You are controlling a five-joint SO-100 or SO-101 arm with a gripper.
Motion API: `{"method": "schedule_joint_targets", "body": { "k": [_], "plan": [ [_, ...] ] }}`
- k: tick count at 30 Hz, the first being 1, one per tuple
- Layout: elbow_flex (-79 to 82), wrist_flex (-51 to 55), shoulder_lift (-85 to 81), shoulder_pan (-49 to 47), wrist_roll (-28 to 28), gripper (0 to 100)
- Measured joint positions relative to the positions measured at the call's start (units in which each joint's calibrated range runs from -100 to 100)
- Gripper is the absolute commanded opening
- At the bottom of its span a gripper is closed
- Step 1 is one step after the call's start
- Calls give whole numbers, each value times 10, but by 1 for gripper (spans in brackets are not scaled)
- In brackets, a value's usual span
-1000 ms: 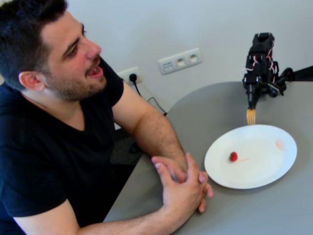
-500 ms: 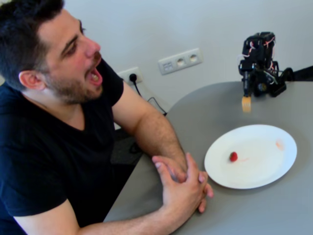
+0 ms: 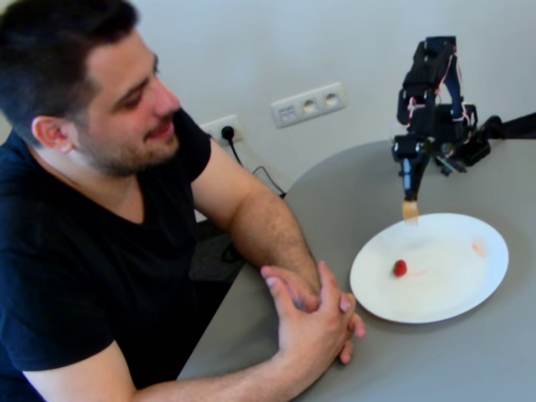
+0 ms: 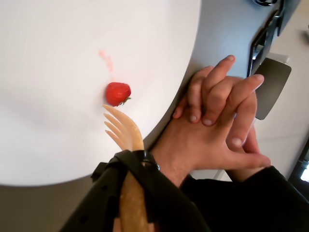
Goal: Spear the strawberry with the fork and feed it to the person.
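Wrist view cuts the gripper [image 4: 131, 181] off at the bottom edge; its black jaws are clamped around the wooden fork [image 4: 126, 133], handle mostly hidden. Fork tines point at the strawberry [image 4: 117, 93], close but apart. Fixed view is blurry, tines barely readable above the far rim of the white plate [image 3: 456, 289]. Strawberry [image 3: 400, 268] lies left of plate centre. Person [image 3: 92, 209] sits beside the grey table [image 3: 435, 360], clasped hands [image 4: 219, 123] just off the plate edge. Wall sockets [image 3: 307, 104] behind.

Black arm [image 3: 431, 92] folded high, wrist pointing straight down, fingers [image 4: 145, 176] clamped around a wooden handle
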Motion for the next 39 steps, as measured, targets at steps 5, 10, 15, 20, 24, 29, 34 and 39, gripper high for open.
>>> {"method": "schedule_joint_targets", "body": {
  "k": [5, 10, 15, 20, 24, 29, 34, 39],
  "plan": [
    [-11, -72, 72, -2, -1, 1],
    [-75, -79, 112, 2, -2, 1],
    [-98, -88, 182, 23, -11, 1],
    [-98, -88, 186, 21, -14, 1],
    [-98, -91, 186, 22, -14, 1],
    [-98, -113, 186, 22, -24, 1],
    [-98, -114, 186, 22, -28, 1],
    [-99, -149, 222, 22, -28, 1]
  ]
}}
